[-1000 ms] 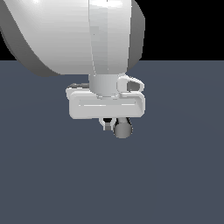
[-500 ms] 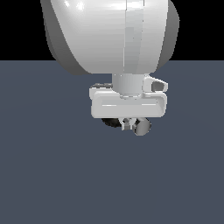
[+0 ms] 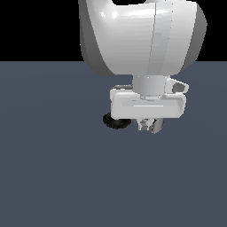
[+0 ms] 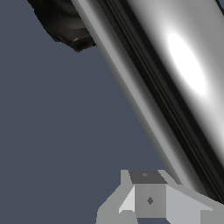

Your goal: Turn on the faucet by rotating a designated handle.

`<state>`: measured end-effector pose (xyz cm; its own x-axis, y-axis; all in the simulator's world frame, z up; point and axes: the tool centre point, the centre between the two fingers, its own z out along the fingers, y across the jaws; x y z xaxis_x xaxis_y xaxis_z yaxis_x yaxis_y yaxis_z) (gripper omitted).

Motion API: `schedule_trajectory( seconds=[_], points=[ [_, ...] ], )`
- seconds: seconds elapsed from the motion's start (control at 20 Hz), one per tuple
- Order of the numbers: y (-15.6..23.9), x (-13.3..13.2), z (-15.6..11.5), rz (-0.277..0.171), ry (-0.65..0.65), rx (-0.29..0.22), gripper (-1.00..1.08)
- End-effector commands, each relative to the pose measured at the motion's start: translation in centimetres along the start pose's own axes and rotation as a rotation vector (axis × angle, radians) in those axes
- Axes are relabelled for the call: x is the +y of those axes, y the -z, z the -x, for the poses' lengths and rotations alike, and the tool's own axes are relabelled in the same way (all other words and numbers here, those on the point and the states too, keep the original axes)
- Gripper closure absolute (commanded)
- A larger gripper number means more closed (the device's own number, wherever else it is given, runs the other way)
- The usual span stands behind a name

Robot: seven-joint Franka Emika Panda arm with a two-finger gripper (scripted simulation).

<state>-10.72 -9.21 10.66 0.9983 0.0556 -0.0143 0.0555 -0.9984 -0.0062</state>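
Your gripper (image 3: pixel 148 125) has slid toward the exterior view's right; the handle (image 4: pixel 175 83) lies beside one finger (image 4: pixel 148 199), not gripped.

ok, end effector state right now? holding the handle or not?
End effector: not holding the handle. Its fingers are low beside the handle; one fingertip shows, but no grasp is visible.

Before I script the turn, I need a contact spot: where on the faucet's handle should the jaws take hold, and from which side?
Probably on the handle itself, toward its free end, away from the black base: a straight, smooth grey bar, so the jaws can close across its width from above. The gripper already hangs low over it; whether it is closed cannot be seen.
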Motion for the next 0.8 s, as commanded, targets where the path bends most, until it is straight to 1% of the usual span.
schedule_trajectory(
  seconds=[0.0,0.1,0.15,0.2,0.75],
  points=[
    [0.4,2.3,-0.4,0.006,-0.018,0.014,1.08],
    [0.4,3.3,-0.5,0.006,-0.018,0.014,1.08],
    [0.4,3.3,-0.5,0.006,-0.018,0.014,1.08],
    [0.0,1.5,-0.3,0.0,0.006,0.001,1.08],
    [0.1,4.5,-3.3,0.001,0.001,0.004,1.08]
  ],
)
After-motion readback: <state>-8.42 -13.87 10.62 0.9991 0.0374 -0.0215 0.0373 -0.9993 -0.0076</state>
